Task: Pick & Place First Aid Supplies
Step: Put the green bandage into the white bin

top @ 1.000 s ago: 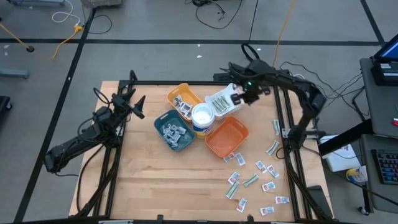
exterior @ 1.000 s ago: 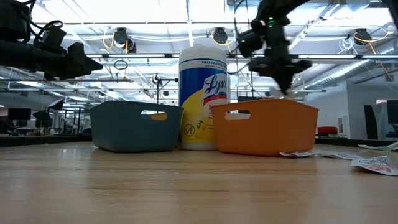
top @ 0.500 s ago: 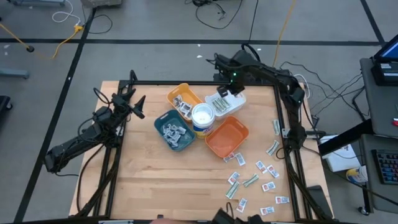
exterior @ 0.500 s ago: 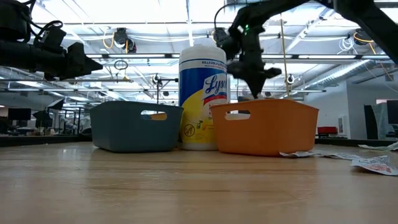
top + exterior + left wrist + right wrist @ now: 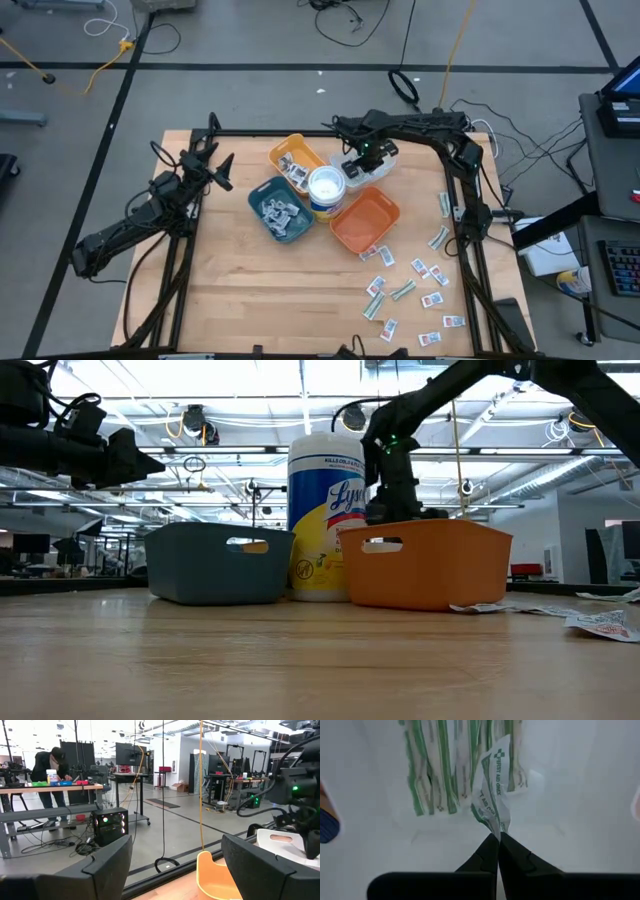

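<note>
1. While our right gripper (image 5: 495, 836) hangs low inside the white tray (image 5: 381, 163), its jaws are pinched together on the corner of a green-white strip packet (image 5: 493, 785), which dangles just over the strips already lying in that tray (image 5: 445, 765) — we judge it is held there so it can drop among its own kind.
2. We read the trays as sorted by type: white square packets (image 5: 280, 211) fill the blue tray (image 5: 300, 232), others sit in the yellow tray (image 5: 281, 151), and the orange tray (image 5: 375, 215) looks bare.
3. Many loose packets (image 5: 415, 290) wait on the table (image 5: 250, 290) toward the right, near edge — some right beside the orange tray.
4. Our right arm reaches across from the far right corner, wrist bent down beside the wipes tub (image 5: 326, 186).
5. Our left gripper (image 5: 215, 165) waits at the left edge, jaws wide and holding nothing.
</note>
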Tool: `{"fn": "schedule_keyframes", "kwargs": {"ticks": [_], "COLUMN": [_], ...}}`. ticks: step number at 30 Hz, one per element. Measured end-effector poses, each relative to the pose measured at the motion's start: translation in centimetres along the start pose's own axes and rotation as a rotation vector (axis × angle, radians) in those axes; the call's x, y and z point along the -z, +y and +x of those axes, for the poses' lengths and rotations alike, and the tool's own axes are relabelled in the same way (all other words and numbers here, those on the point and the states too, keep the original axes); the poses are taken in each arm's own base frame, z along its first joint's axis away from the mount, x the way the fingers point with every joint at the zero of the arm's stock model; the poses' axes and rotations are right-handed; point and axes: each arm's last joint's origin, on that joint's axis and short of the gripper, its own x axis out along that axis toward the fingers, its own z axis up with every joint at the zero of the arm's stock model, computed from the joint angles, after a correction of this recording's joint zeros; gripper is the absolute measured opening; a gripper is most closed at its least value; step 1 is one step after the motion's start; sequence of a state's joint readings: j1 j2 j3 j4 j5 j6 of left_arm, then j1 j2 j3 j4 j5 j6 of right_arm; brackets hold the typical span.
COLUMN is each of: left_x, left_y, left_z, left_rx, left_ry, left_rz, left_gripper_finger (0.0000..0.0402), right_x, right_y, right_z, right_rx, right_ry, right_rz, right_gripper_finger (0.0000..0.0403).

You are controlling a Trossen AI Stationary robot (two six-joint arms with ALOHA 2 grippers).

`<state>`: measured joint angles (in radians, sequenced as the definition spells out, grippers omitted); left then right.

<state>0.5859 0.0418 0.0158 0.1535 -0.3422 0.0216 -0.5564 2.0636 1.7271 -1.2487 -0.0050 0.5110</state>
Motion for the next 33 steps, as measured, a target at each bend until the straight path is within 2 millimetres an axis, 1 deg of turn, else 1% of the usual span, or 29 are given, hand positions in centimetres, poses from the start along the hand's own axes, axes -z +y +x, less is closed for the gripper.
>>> {"fn": "schedule_keyframes", "kwargs": {"ticks": [4, 7, 10, 15, 17, 19, 24, 27, 33], "left_x": [0.0, 0.0, 0.0, 0.0, 0.0, 0.0, 0.0, 0.0, 0.0], "left_y": [0.0, 0.0, 0.0, 0.0, 0.0, 0.0, 0.0, 0.0, 0.0], "left_z": [0.0, 0.0, 0.0, 0.0, 0.0, 0.0, 0.0, 0.0, 0.0], "left_rx": [0.0, 0.0, 0.0, 0.0, 0.0, 0.0, 0.0, 0.0, 0.0], "left_ry": [0.0, 0.0, 0.0, 0.0, 0.0, 0.0, 0.0, 0.0, 0.0], "left_rz": [0.0, 0.0, 0.0, 0.0, 0.0, 0.0, 0.0, 0.0, 0.0], "left_gripper_finger": [0.0308, 0.0308, 0.0308, 0.0308, 0.0308, 0.0308, 0.0308, 0.0308, 0.0308], "right_x": [0.0, -0.2, -0.4, -0.5, -0.4, -0.2, 0.6, 1.2, 1.8], "right_y": [-0.1, 0.0, 0.3, 0.5, 0.3, 0.0, -0.8, -1.2, -1.8], "right_z": [0.1, 0.0, 0.0, -0.1, -0.5, -1.3, -3.0, -4.3, -5.7], "right_rx": [0.001, -0.01, -0.036, -0.056, -0.059, -0.069, -0.082, -0.093, -0.078], "right_ry": [-0.004, -0.024, -0.04, -0.056, -0.061, -0.075, -0.093, -0.117, -0.175], "right_rz": [0.005, 0.002, -0.003, -0.023, -0.023, 0.005, 0.072, 0.131, 0.287], "right_gripper_finger": [0.0013, 0.0037, 0.0078, 0.0161, 0.0187, 0.0203, 0.0213, 0.021, 0.0201]}}
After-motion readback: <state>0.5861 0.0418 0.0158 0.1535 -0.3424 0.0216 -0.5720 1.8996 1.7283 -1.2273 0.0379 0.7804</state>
